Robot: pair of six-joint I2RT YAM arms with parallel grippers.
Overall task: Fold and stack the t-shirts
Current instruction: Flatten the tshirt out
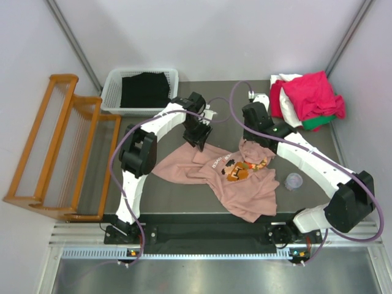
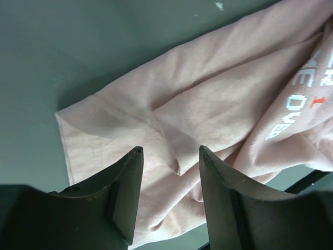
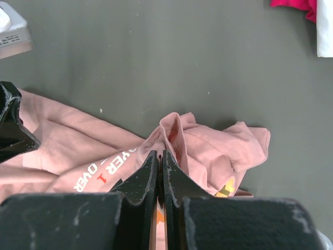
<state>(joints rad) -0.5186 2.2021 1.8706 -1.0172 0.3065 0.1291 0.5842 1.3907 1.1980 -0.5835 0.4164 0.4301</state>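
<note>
Both sides of the pink shirt [image 1: 245, 190] are covered: right hand [image 3: 159, 154] clamped on a raised fold, left hand [image 2: 170, 151] apart above the opposite hem.

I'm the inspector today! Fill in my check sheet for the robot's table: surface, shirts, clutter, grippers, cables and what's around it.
Surface: dark table, flat, no marks seen.
Job's things: pink shirt crumpled mid-table, not folded; pile of crimson, white and green cloth at the far right corner.
Clutter: small clear cup just right of the pink shirt; basket at the far left with black cloth in it.
Grippers: left gripper open over the pink shirt's edge; right gripper shut on a fold of the pink shirt.
Cables: purple cables loop off both arms.
Surroundings: wooden rack left of the table; plain walls.
</note>
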